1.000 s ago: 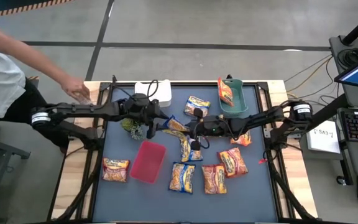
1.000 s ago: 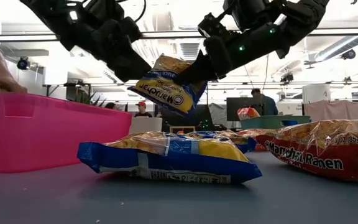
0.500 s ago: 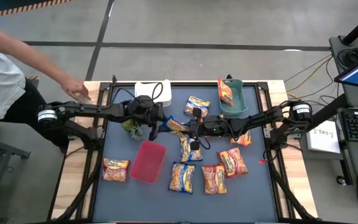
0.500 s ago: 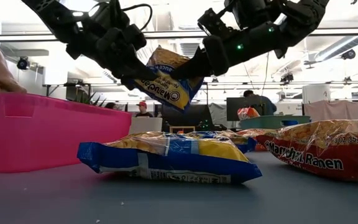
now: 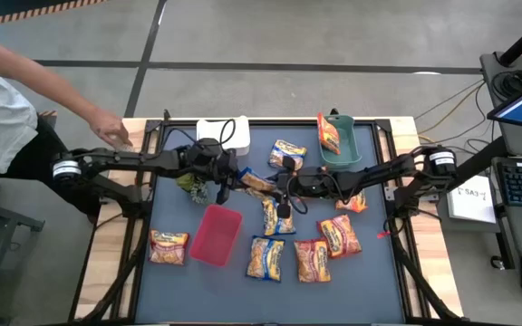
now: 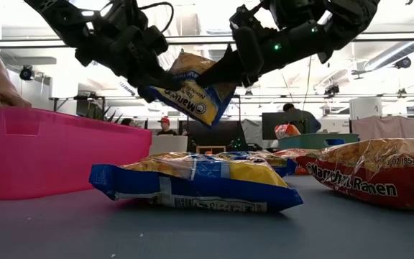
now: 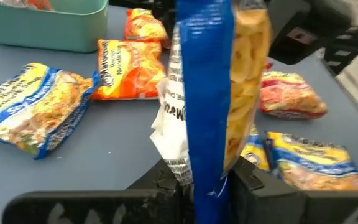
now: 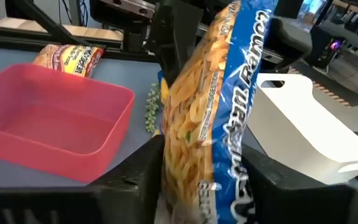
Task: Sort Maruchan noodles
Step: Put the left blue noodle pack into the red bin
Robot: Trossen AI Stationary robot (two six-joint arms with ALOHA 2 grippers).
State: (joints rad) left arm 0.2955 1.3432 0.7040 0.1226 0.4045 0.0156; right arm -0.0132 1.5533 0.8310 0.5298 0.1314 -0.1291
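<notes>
One Maruchan noodles packet (image 5: 255, 183), yellow with blue trim, hangs in the air over the middle of the table, between my two grippers. My left gripper (image 5: 234, 184) comes from the left and is shut on it. My right gripper (image 5: 273, 187) comes from the right, its fingers standing on either side of the packet's other end (image 8: 197, 174). Several other packets lie flat on the mat, among them a blue one (image 6: 192, 183) and a red one (image 6: 369, 173) near the front. One more (image 5: 329, 134) leans in the green bin (image 5: 343, 154). My left gripper pinches the packet's left end by its blue-edged seam (image 7: 207, 168) between two fingers, slanting down from the table's left. The packet (image 6: 189, 90) stands on edge in the hold, tilted, clear of the table. My right gripper: I cannot tell whether its fingers (image 8: 143, 168) touch the packet.
A red tray (image 5: 216, 234) lies left of centre, with a small green plant (image 5: 193, 186) and a white container (image 5: 222, 134) behind it. A person's hand (image 5: 111, 131) reaches over the table's far left corner. Loose packets crowd the near middle (image 5: 312, 260).
My left gripper has closed on the hanging packet and taken hold of its left end. The packet has stayed in the air between the two grippers, shifting slightly upward.
</notes>
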